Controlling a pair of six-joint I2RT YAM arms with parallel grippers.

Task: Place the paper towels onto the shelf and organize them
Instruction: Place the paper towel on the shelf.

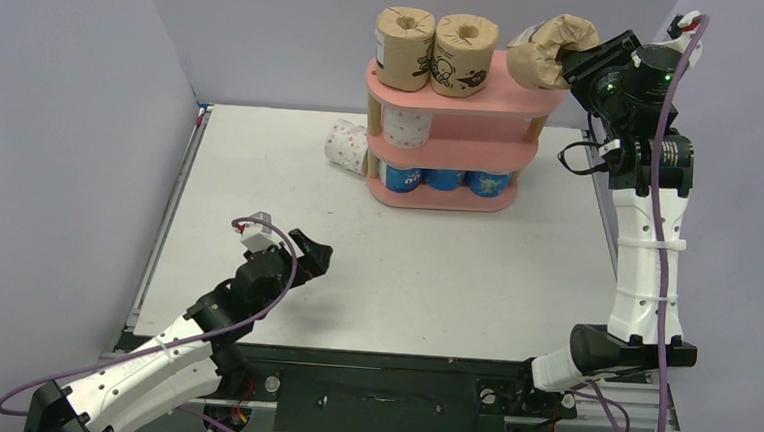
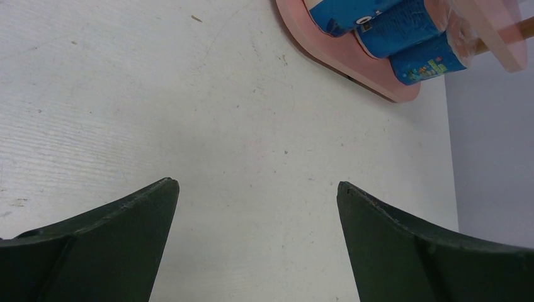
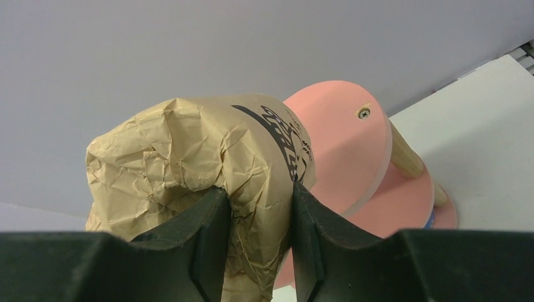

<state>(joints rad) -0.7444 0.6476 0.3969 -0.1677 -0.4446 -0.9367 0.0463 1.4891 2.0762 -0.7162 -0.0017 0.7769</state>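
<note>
On white table [image 1: 405, 268], lilac walls [image 1: 64, 106] around, left gripper [image 1: 313, 257] spread, right gripper [image 1: 571, 60] clamping brown roll [image 1: 547, 48].

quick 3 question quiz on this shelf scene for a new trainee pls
1. True or false: the bottom tier of the shelf holds three blue rolls.
2. Multiple choice: what do the right arm's jaws grip? A) a white dotted roll B) a crumpled brown roll C) nothing
3. Short answer: one dotted roll is not on the shelf. Where does it lie?

Key
1. True.
2. B. The jaws pinch it at the right end of the top tier, next to two upright brown ones.
3. On the table, on its side by the shelf's left end.
</note>
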